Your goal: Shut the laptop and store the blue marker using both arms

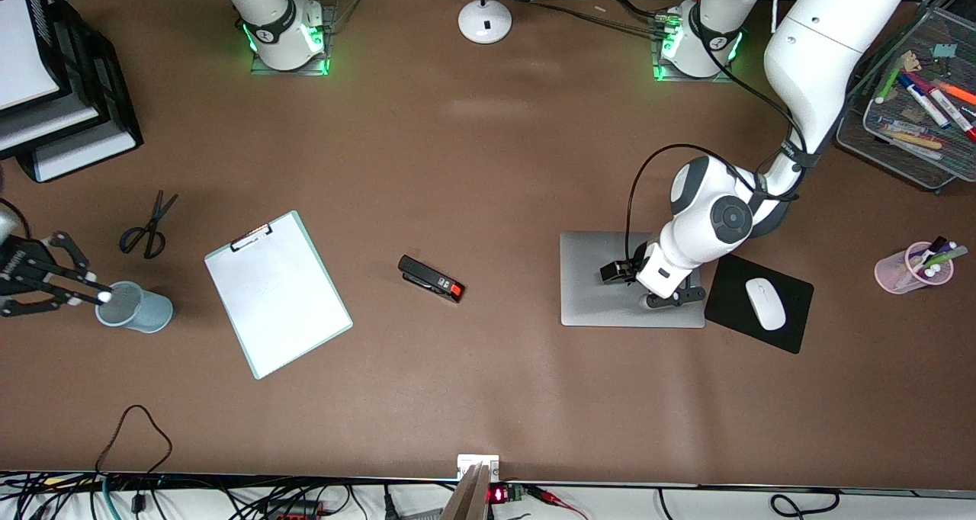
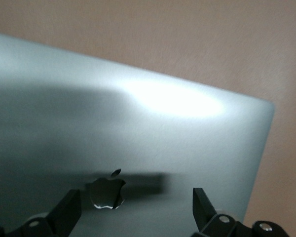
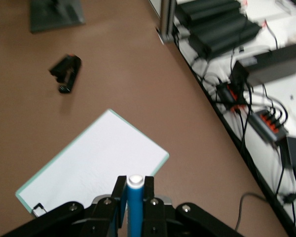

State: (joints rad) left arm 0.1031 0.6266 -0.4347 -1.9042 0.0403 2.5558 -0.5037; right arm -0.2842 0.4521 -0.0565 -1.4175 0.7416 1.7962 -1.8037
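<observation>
Laptop (image 1: 602, 276) lid down flat w/ left gripper (image 1: 671, 297) spread over it — right gripper (image 1: 103, 296) clamps blue marker (image 3: 134, 205), white tip aimed at blue cup (image 1: 137, 308).

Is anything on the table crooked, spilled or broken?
Nothing is spilled or broken. The white clipboard lies askew on the table. The laptop is shut flat, with the open left gripper over its lid. The right gripper holds the blue marker at the grey-blue cup.
</observation>
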